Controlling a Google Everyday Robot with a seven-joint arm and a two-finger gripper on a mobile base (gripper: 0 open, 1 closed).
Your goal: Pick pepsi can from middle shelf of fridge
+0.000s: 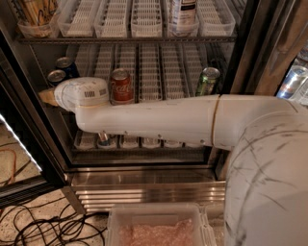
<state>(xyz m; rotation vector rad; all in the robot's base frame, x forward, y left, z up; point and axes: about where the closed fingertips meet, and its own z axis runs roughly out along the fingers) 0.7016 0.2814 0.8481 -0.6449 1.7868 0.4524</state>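
The fridge (144,185) stands open in front of me. On the middle shelf (151,67), at the far left, a dark blue pepsi can (68,66) stands behind a second dark can with a silver top (56,77). My white arm reaches across the shelf front from the right. The gripper (48,96) sits at the left end of the shelf, just in front of and below these two cans, with only a tan tip showing past the wrist. A red Coca-Cola can (121,85) stands right behind the wrist. A green can (207,80) stands at the right.
The upper shelf holds white lane trays, a bottle (182,12) and a tub (36,17) at the left. One can shows on the lower shelf. The black-framed door (24,144) hangs open at the left. A clear bin (156,223) and floor cables (48,226) lie below.
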